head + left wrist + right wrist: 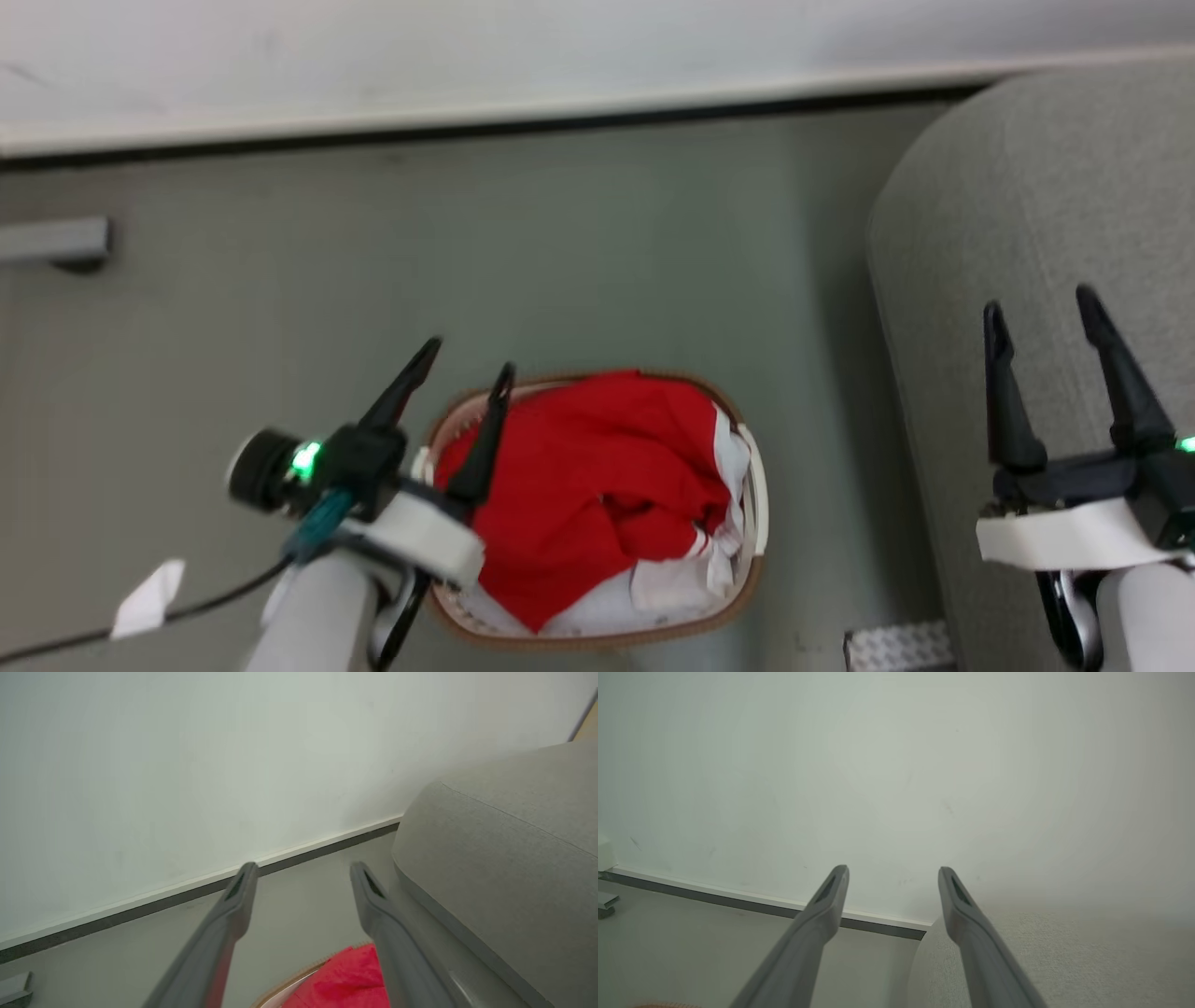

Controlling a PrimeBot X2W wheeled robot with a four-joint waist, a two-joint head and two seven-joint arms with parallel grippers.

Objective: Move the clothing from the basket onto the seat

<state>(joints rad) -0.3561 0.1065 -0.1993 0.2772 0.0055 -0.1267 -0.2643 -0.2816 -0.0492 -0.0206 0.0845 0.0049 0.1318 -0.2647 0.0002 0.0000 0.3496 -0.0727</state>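
Clothing (579, 467) lying heaped in basket (758, 504), both grippers holding nothing

Head view: the left gripper (470, 357) is hanging over the basket's left rim, its two dark fingers standing moderately apart and gripping nothing. The crumpled red and white clothing is lying just right of and below it. The white, brown-rimmed basket is standing on the smooth grey floor (560, 261), near the rounded woven grey seat (1027, 205). The right gripper (1039, 300) is hovering over the seat, fingers parted wide, empty.

Left wrist view: the left gripper (303, 865) is gaping, with clothing (345, 980) showing low between its fingers and the seat (504, 844) bulging at right.

Right wrist view: the right gripper (893, 869) is gaping above the seat (1064, 952).
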